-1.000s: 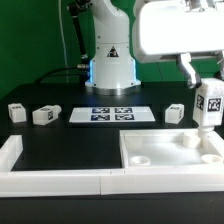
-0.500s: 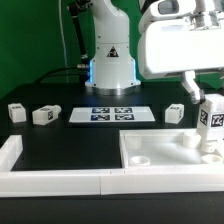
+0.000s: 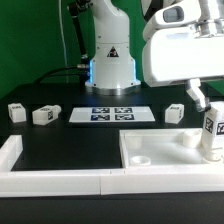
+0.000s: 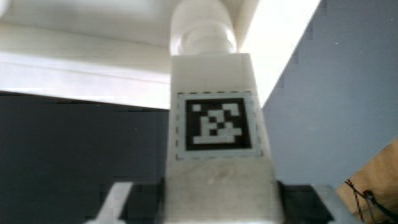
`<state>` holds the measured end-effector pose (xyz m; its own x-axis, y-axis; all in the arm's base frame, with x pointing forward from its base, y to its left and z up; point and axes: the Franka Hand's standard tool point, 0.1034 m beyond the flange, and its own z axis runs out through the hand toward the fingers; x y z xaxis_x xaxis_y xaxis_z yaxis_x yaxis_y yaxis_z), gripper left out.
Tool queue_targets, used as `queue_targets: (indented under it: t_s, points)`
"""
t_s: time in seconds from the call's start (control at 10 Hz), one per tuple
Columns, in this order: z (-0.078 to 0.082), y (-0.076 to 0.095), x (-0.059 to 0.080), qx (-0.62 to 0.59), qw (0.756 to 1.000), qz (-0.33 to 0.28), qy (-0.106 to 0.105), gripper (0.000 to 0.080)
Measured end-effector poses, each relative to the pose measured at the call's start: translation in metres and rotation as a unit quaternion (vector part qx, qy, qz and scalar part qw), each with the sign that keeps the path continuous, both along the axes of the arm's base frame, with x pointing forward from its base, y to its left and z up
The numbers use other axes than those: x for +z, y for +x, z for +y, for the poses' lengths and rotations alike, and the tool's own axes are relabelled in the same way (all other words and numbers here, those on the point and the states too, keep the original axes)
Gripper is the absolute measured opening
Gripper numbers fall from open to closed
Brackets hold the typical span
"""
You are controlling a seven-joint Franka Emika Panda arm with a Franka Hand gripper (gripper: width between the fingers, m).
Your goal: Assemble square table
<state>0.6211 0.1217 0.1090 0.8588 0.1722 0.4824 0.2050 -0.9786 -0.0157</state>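
**Gripper** (image 3: 205, 112). Ext. view, approx. 3 o'clock of frame. Jaws clamped on held leg (image 3: 211, 132); leg upright, tag toward cam.

**Ext. view, stock:**
- Tabletop (image 3: 165, 166): 4–5 o'clock of frame, socket side up. Held leg's lower end is at its near right corner, 4 o'clock of the tray. Seated or just above the socket: can't tell. Far socket is bare.
- Loose legs, qty 3, all lying on the black table. Leg A (image 3: 15, 112) and leg B (image 3: 43, 115) are at 9 o'clock, well apart from the tray. Leg C (image 3: 175, 112) is at 2 o'clock, just past the tray's far rim.
- Marker board (image 3: 113, 114): mid-frame, flat.
- Border rails (image 3: 60, 182): 6–8 o'clock.

**Wrist view:**
- Gripper (image 4: 210, 205) closed on held leg (image 4: 214, 110), tag square-on, fingers (image 4: 121, 205) flanking it.
- White tabletop (image 4: 80, 65) lies beyond the leg's narrow end. The contact pt. is hidden.

**Status (est.):**
- No leg confirmed fixed, 0 of 4.
- Leg no. 1 looks to be going into its corner socket.
- Left to do: seat and tighten it, then fetch and fit A, B and C.
- Early stage.
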Motion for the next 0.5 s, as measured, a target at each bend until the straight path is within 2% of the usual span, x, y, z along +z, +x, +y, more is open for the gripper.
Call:
queue_targets:
  t_s: [0.5]
  points:
    - [-0.0006,-0.0017,-0.0057,0.000,1.000,0.003,-0.001,0.0291]
